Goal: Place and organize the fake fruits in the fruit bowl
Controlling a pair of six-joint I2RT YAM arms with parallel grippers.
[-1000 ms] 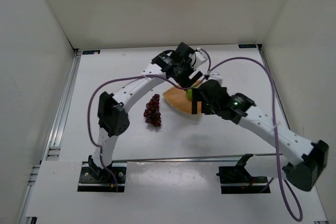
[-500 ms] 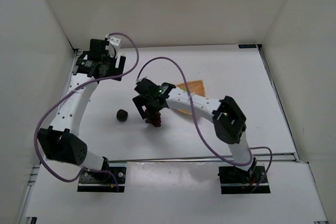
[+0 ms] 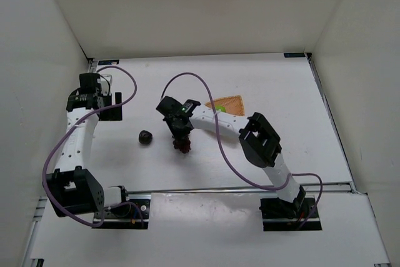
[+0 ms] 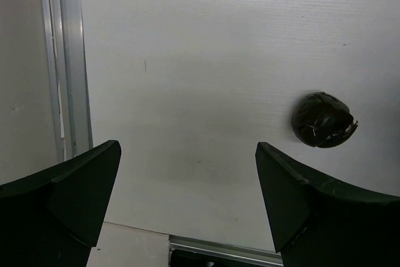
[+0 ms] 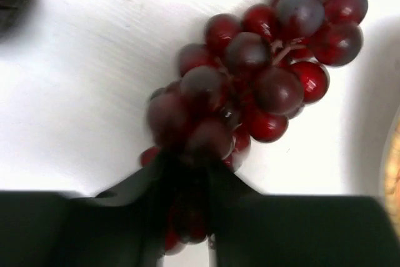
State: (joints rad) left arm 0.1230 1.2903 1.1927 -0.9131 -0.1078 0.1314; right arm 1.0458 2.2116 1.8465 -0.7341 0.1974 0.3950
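Note:
The grape bunch (image 3: 183,144) lies on the white table left of the fruit bowl (image 3: 230,103), a tan woven dish. My right gripper (image 3: 180,128) stands over the bunch and is shut on it. The right wrist view shows the fingers pinching the lower grapes (image 5: 250,73) at the gripper (image 5: 190,207). The dark plum (image 3: 145,136) sits on the table further left, also seen as the plum (image 4: 323,120) in the left wrist view. My left gripper (image 3: 107,110) hangs open and empty near the left rail, apart from the plum. The apple is partly hidden behind the right arm.
An aluminium rail (image 4: 65,60) runs along the table's left edge, close to the left gripper (image 4: 187,176). White walls enclose the table on three sides. The right arm crosses over the bowl's near edge. The bowl's rim (image 5: 394,182) shows at the right of the right wrist view.
The right gripper has closed on the grape bunch. The left arm has drawn back from over the bowl to the table's left edge, its gripper still open. The plum has not moved.

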